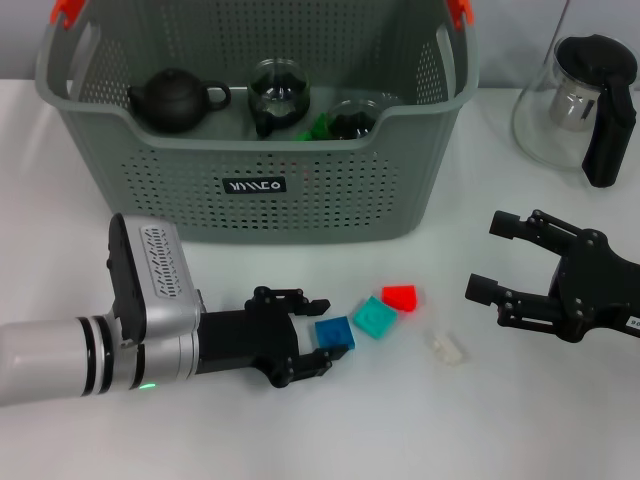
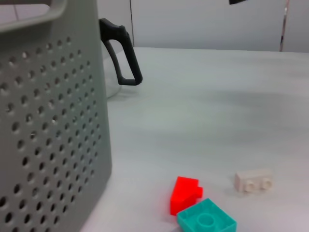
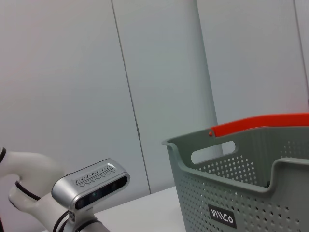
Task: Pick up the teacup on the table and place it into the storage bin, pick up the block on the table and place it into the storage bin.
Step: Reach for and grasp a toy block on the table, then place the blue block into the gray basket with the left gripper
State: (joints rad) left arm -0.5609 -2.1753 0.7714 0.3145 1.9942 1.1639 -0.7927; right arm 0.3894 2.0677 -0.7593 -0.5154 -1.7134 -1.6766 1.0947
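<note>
**Left gripper around the blue block**

The left gripper (image 1: 312,340) lies low on the table (image 1: 320,440), fingers spread either side of the blue block (image 1: 334,332). Teal block (image 1: 374,317), red block (image 1: 399,296) and a clear block (image 1: 446,347) lie just beside. The right gripper (image 1: 490,258) hovers open nearby. The bin (image 1: 255,215), its black label in unreadable white letters, holds a teapot (image 1: 175,98) and glass cups (image 1: 278,92).

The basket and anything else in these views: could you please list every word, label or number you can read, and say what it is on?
"VIVICO", roughly: white stylised letters on the small black label on the front wall of the basket; the exact spelling is uncertain.
A white tag at the picture's edge on the right claw: too small to read.
Nothing else bears text.
</note>
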